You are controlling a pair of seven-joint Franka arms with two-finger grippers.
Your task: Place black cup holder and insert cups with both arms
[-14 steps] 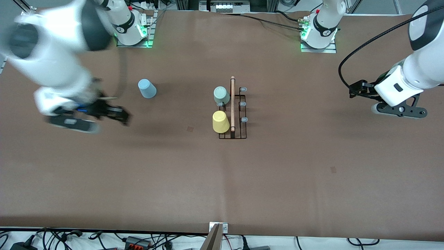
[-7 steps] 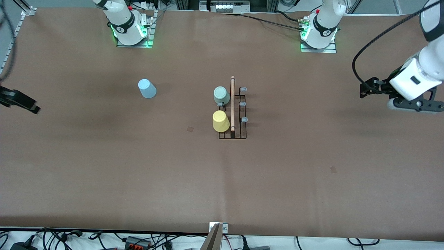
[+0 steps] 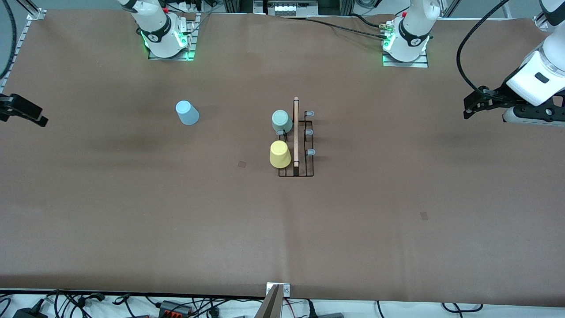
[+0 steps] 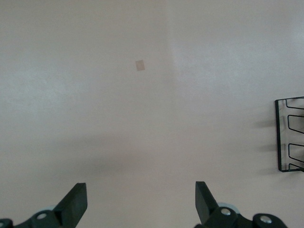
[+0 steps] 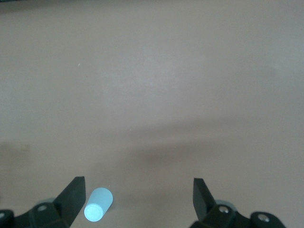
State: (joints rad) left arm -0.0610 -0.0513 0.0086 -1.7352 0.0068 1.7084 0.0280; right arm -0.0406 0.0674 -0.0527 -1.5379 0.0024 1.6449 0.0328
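The black cup holder stands mid-table with its wooden rod handle on top. The pale green cup and the yellow cup sit upside down on its prongs, on the side toward the right arm's end. The light blue cup stands upside down on the table, apart from the holder toward the right arm's end; it also shows in the right wrist view. My right gripper is open and empty at its table end. My left gripper is open and empty at its end; a holder corner shows.
Three bare pale-blue prongs stand on the holder's side toward the left arm's end. Small tape patches lie on the brown table cover. Both arm bases stand along the edge farthest from the front camera.
The right arm has swung away from beside the light blue cup out to its table end. The left gripper has drawn farther toward its own end. Cups and holder have not moved.
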